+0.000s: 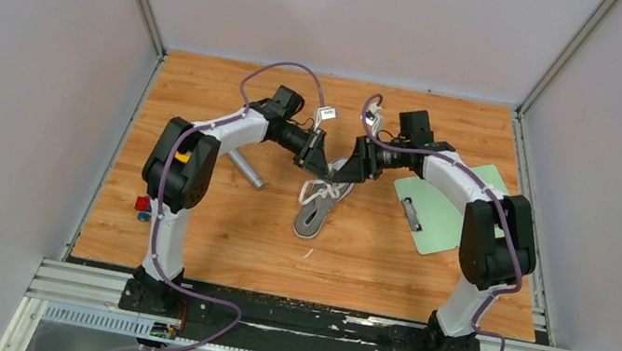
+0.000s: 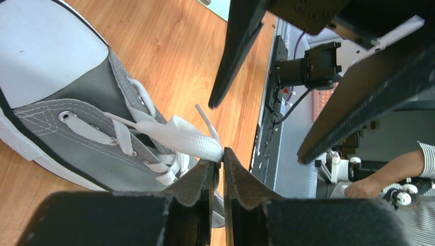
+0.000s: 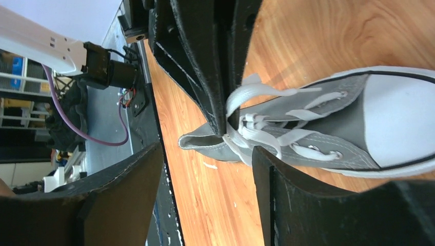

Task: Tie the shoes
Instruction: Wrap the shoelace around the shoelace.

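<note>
**Overhead and wrist views, bow-forming step.** The sneaker is lying at the centre of the table, its toe seemingly toward the top of the overhead frame. Both arms are meeting over its upper end.

The left gripper is pinching the white laces. Its jaws are standing all but together, with a flat strand caught at their tips, as seen at lower centre of the left wrist view. The right gripper is gaping wide and holding nothing. In its own view its dark fingers are rising from the bottom edge, framing the shoe's opening and the pinched lace above them.

The step in hand is judged to be the right gripper taking a second hold on the laces. To do it well:

- The left grip should be keeping its strand lightly taut, so the target lace stands clear of the eyelets without the shoe being lifted.
- The open jaws should be closing around one strand only, just beside the left tips but not touching them. The two sets of fingers are already near each other.
- Pulling should wait for a full closure.
- The two pulls should oppose each other, since nothing is pinning this light shoe to the wood.

A green clipboard is lying well apart, at right.
</note>
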